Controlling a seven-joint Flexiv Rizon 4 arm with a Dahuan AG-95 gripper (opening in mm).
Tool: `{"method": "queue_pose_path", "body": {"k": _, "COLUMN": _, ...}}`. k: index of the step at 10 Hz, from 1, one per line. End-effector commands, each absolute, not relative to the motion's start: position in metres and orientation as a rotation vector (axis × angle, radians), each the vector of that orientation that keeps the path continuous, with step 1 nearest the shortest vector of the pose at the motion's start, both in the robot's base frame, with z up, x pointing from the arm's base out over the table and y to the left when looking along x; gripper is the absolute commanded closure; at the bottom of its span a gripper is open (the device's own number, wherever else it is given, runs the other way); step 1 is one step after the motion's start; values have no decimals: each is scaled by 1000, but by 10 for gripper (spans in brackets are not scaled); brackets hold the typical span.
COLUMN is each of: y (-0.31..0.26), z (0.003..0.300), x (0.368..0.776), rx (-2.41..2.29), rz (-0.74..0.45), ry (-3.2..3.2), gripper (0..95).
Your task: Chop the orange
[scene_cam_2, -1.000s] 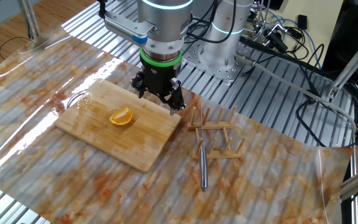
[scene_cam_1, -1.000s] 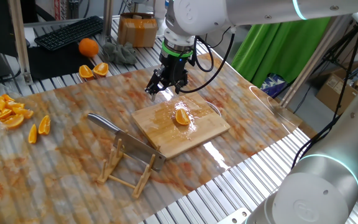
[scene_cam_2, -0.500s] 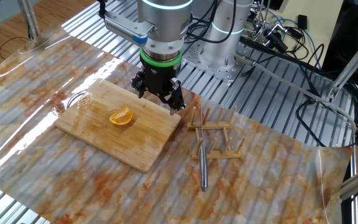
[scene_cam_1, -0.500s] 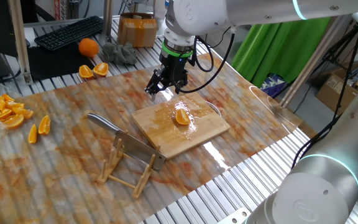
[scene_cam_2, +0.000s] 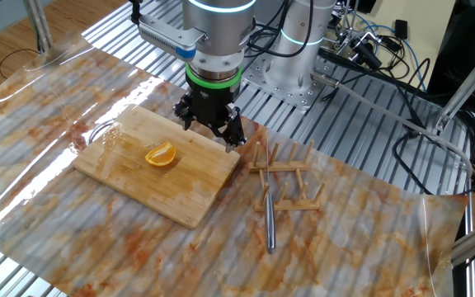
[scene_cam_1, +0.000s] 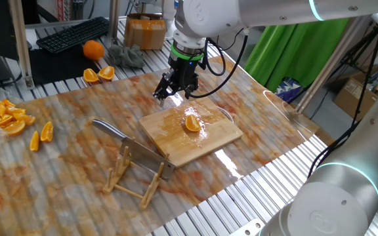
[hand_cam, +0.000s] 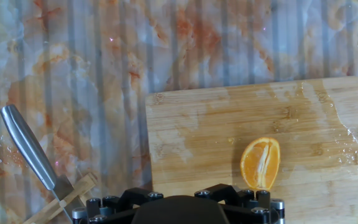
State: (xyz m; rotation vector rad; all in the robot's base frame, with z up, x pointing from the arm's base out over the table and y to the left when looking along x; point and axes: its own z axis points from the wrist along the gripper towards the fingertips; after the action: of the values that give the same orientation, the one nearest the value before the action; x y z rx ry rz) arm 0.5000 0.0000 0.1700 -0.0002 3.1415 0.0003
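A small cut orange piece lies on a wooden cutting board. It is crescent-shaped, with glossy orange flesh facing up, pale lines running along its length and a thin rind along its curved edge. In the hand view it sits near the middle of the board, long axis nearly upright. Wet patches glisten on the wood around it.

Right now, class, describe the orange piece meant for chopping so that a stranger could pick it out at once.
Find the wooden cutting board in the middle of the stained table cover, under the open gripper. On it lies one small orange piece, cut face up, on a wet patch. Unlike the heap of wedges, the two halves and the whole orange farther off, it alone sits on the board.
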Motion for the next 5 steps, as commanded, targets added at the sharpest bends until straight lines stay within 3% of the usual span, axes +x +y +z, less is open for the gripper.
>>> {"method": "queue_pose_path", "body": {"k": 1, "y": 0, "z": 170, "x": 500, "rx": -27, "rz": 100, "ry": 3103, "gripper": 950}}
{"method": "queue_pose_path", "body": {"k": 5, "y": 0, "z": 168, "x": 497, "rx": -41, "rz": 104, "ry": 3102, "gripper": 950}}
